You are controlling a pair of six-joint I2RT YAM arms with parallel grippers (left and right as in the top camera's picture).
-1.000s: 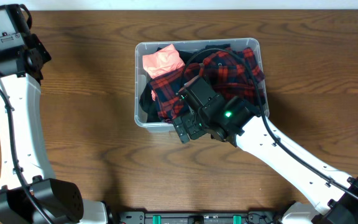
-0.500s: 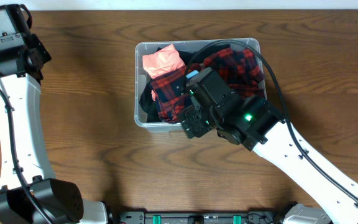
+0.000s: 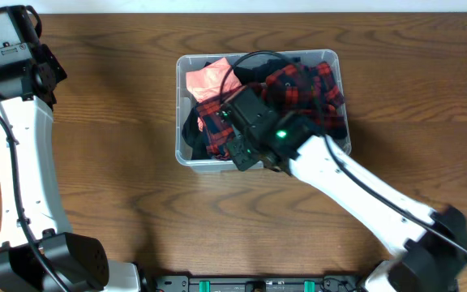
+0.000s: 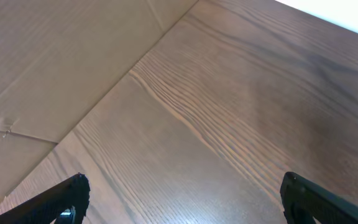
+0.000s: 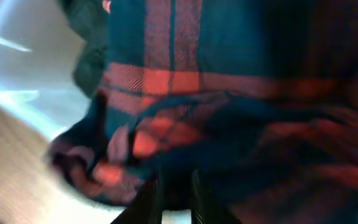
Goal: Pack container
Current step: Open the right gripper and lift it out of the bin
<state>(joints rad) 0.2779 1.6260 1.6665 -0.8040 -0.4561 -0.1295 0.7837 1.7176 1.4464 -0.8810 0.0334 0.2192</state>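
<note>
- left fingers (image 4: 64,200) are gaping wide, holding nothing, hovering over the tabletop (image 4: 216,112);
- right fingers (image 5: 149,202) are pinching nearly shut on plaid cloth (image 5: 185,74);
- the overhead and right wrist views are showing the container (image 3: 179,105), sitting mid-tabletop.

My table (image 3: 96,162) is dark brown wood grain, evenly lit. A pale strip (image 3: 428,6) runs along its far edge. A tan seamed surface (image 4: 42,56) lies beyond one side.

white arms (image 3: 23,162), black joints (image 3: 254,122), green light (image 3: 281,135)
</note>
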